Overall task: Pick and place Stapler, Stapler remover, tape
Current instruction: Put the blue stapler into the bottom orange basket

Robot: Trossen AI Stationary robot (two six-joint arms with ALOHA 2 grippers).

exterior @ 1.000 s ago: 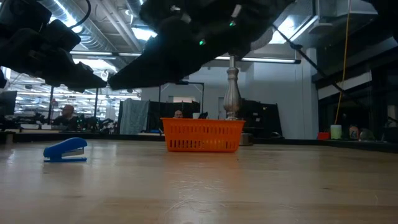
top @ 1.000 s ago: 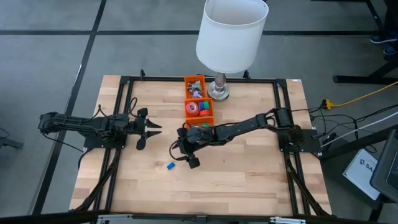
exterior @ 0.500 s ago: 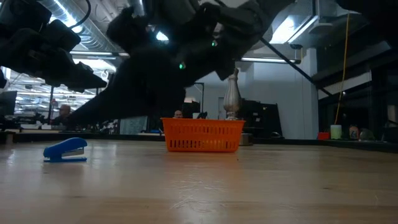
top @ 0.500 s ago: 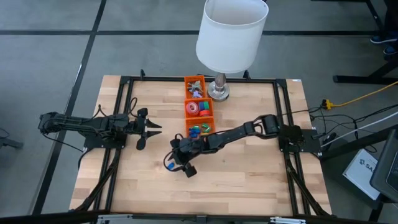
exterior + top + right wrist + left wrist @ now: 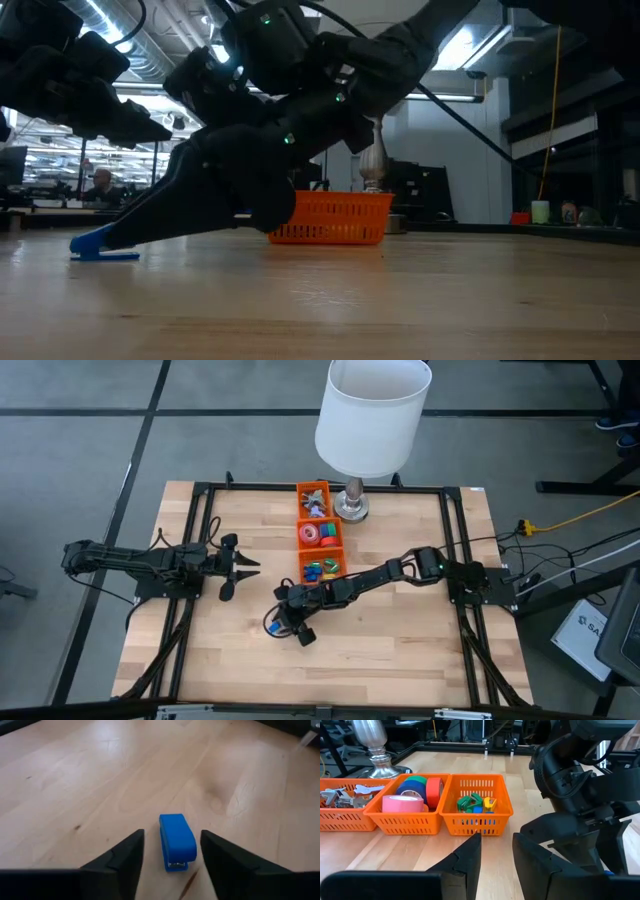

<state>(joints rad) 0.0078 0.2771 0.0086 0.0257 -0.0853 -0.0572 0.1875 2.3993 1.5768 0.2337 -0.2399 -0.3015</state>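
The small blue stapler could skid or twist away across the bare wooden bench if the right tool closes off-centre, since one finger would then strike it first. The stapler lies flat on the bench between that tool's parted fingers, not yet gripped, just in front of the row of orange baskets holding the tape rolls. The left tool, fingers apart and empty, waits well apart to the left
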